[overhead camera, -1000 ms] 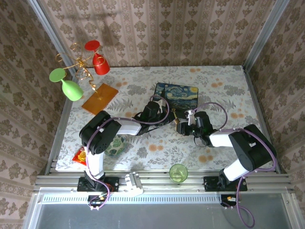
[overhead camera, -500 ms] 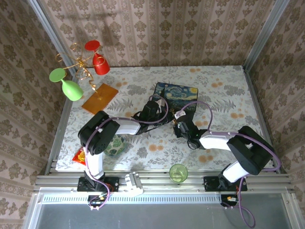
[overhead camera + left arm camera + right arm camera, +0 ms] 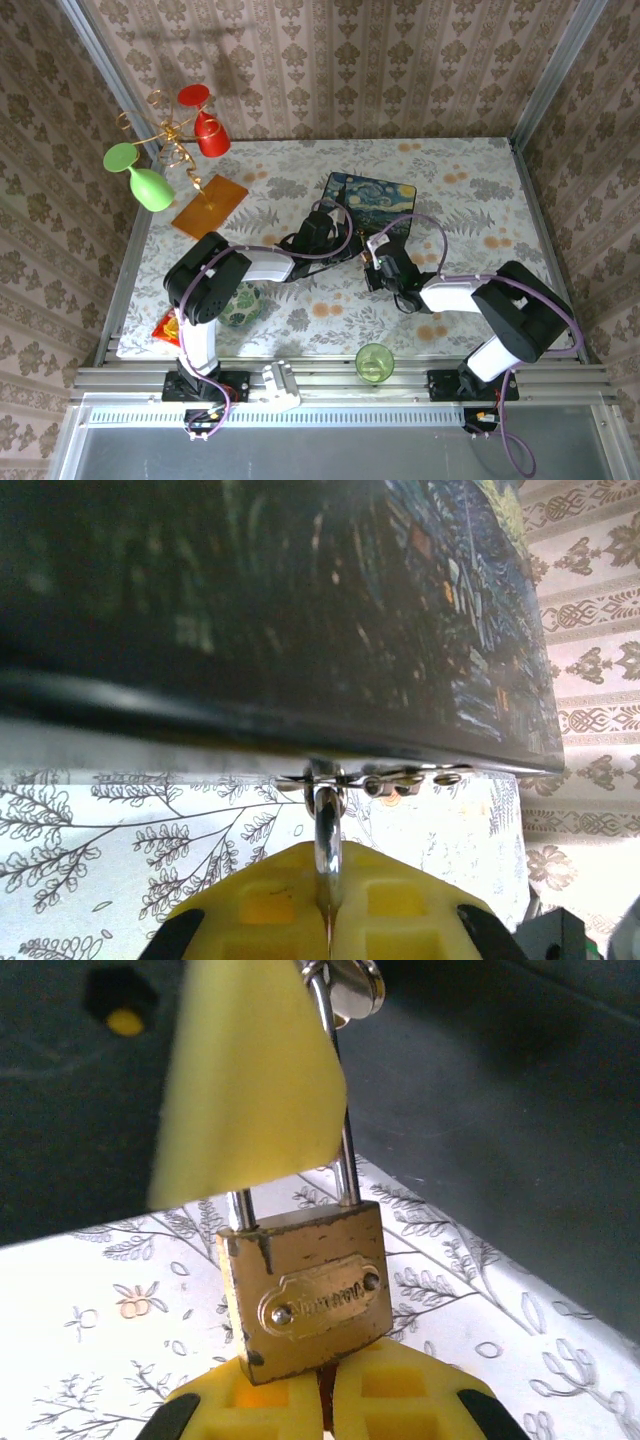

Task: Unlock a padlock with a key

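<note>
Brass-gold and scuffed, the padlock (image 3: 305, 1295) hangs upright by its thin silver shackle (image 3: 347, 1150) from the metal hasp (image 3: 372, 778) on the front edge of the starry-night box (image 3: 372, 195), just above the floral tablecloth (image 3: 470, 190). The right gripper (image 3: 322, 1390) is clamped on the key just below the brass body, with its yellow pads (image 3: 400, 1395) pressed in from either side. The left gripper (image 3: 328, 905) is closed tight on the shackle just beneath the hasp, the steel loop pinched in the seam between its own pads. One of them stands as a yellow slab in front of the shackle in the right wrist view. From overhead the two grippers meet nose to nose at the box's near edge. The lock is probably the speck between them, though it is too small to be sure. Farther out, a green cup (image 3: 374, 362) stands near the table's front edge between the arm bases. A gilt wire stand (image 3: 185, 150) carrying a red glass (image 3: 211, 133) and a green glass (image 3: 150, 187) sits at the far left corner.
</note>
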### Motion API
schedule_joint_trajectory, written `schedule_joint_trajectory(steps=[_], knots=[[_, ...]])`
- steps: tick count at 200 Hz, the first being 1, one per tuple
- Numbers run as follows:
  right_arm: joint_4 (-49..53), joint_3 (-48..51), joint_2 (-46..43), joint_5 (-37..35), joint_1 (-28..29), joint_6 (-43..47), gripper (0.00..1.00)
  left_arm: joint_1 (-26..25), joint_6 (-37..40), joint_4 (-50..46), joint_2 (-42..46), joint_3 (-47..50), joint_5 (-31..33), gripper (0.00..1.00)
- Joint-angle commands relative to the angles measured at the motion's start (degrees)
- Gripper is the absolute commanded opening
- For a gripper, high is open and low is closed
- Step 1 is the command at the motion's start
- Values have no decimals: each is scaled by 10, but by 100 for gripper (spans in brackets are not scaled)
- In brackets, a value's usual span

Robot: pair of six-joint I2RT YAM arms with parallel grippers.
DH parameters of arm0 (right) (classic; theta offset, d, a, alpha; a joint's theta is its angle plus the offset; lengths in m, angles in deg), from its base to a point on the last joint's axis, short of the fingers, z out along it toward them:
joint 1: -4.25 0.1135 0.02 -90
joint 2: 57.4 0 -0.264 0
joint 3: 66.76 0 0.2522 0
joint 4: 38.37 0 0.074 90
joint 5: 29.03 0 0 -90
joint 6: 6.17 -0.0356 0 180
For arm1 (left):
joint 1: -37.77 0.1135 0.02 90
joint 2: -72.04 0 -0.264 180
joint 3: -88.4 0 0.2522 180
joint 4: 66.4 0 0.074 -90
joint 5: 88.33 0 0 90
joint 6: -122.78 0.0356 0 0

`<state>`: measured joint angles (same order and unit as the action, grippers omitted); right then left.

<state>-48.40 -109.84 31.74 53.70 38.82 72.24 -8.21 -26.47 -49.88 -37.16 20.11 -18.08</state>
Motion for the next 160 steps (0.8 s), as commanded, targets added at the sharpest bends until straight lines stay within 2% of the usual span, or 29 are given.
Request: schedule_joint_trajectory(steps=[1, 36, 72, 92, 98, 106, 132, 160], knots=[[-84, 23, -6, 109, -43, -76, 7, -8, -1, 31, 15, -8, -50, 0], [-168, 56, 8, 229, -104, -139, 6, -8, -1, 35, 15, -5, -52, 0], [-231, 71, 26, 306, -134, -176, 7, -7, -5, 44, 14, 0, -52, 0], [-301, 83, 48, 350, -155, -214, 7, -7, -5, 45, 13, 0, -52, 0], [-289, 83, 47, 332, -156, -208, 6, -7, -5, 45, 13, 2, -52, 0], [-224, 74, 34, 290, -149, -185, 5, -7, -6, 46, 13, 2, -51, 0], [-2, 12, -8, 87, -75, -68, 4, -8, -8, 47, 13, 3, -52, 0], [65, -32, 5, -47, -21, -53, 4, -8, -9, 48, 14, 1, -52, 0]])
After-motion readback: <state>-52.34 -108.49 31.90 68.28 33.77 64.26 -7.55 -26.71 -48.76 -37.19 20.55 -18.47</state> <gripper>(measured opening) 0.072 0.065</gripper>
